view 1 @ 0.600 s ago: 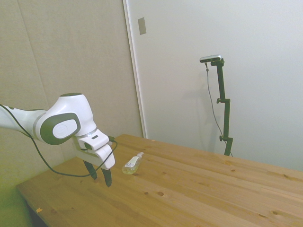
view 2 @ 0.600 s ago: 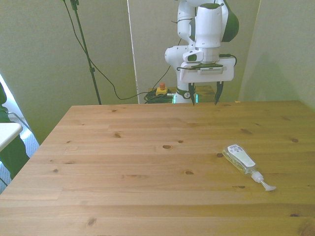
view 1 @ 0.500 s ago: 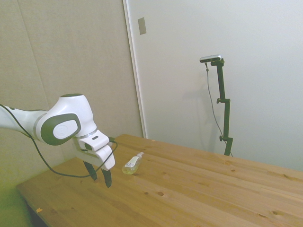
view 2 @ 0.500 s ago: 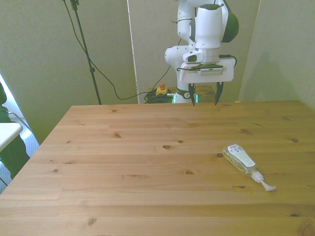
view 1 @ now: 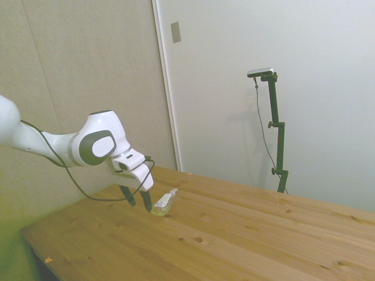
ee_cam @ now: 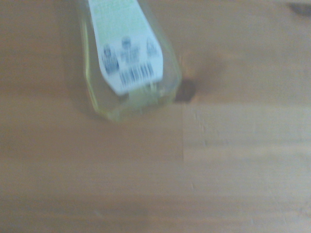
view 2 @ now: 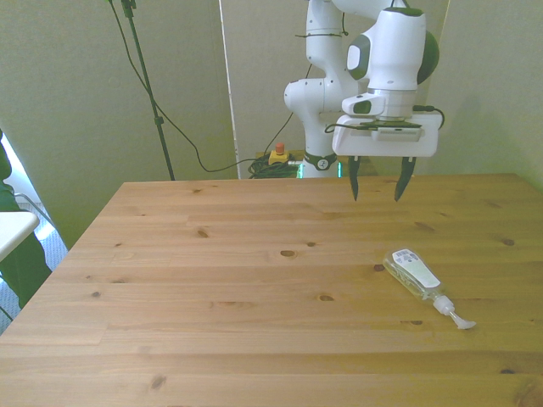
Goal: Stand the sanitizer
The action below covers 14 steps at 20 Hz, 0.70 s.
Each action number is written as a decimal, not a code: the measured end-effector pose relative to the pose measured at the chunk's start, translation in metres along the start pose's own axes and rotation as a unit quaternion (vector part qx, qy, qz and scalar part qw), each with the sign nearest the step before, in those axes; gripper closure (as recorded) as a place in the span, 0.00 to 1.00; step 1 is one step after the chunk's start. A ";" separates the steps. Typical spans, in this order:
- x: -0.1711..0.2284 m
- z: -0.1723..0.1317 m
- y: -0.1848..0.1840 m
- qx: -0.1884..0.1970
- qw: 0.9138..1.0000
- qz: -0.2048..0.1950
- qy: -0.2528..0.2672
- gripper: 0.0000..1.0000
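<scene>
The sanitizer (view 2: 416, 275) lies on its side on the wooden table (view 2: 212, 288), at the front view's right, its white nozzle pointing toward the near edge. It is a small clear bottle of yellowish liquid with a white label. In the side view the sanitizer (view 1: 163, 203) rests just beyond my gripper (view 1: 137, 199). My gripper (view 2: 378, 179) hangs open above the table, behind the bottle and apart from it, with nothing between its fingers. The wrist view shows the sanitizer's (ee_cam: 127, 53) base end and barcode label, blurred.
A dark knot in the wood (ee_cam: 186, 91) sits beside the bottle's base. Black cables (view 2: 182, 127) hang behind the table's far edge.
My gripper has moved toward the front view's right and closer to the sanitizer, staying open. The bottle has not moved.
</scene>
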<state>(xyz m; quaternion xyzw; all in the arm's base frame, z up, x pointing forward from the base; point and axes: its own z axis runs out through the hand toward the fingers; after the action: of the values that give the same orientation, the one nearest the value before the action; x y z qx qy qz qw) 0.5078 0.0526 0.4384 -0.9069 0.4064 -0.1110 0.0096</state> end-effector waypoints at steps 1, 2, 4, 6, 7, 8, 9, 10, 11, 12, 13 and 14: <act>0.007 0.002 -0.014 0.002 1.000 0.002 0.003 0.00; 0.013 0.005 -0.027 0.004 1.000 0.005 0.005 0.00; 0.026 0.012 -0.053 0.007 1.000 0.011 0.012 0.00; 0.040 0.021 -0.077 0.011 1.000 0.020 0.017 0.00; 0.047 0.026 -0.089 0.012 1.000 0.023 0.017 0.00; 0.054 0.031 -0.100 0.014 0.999 0.024 0.017 0.00; 0.060 0.036 -0.111 0.014 0.999 0.025 0.017 0.00; 0.066 0.040 -0.120 0.015 0.999 0.025 0.018 0.00; 0.070 0.043 -0.130 0.014 0.999 0.025 0.019 0.00; 0.074 0.047 -0.139 0.012 0.999 0.025 0.019 0.00; 0.078 0.051 -0.147 0.011 0.999 0.024 0.020 0.00; 0.081 0.055 -0.155 0.009 0.999 0.024 0.020 0.00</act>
<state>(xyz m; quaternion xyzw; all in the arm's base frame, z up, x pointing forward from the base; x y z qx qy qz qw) 0.6852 0.0926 0.4174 -0.8945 0.4267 -0.1326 0.0124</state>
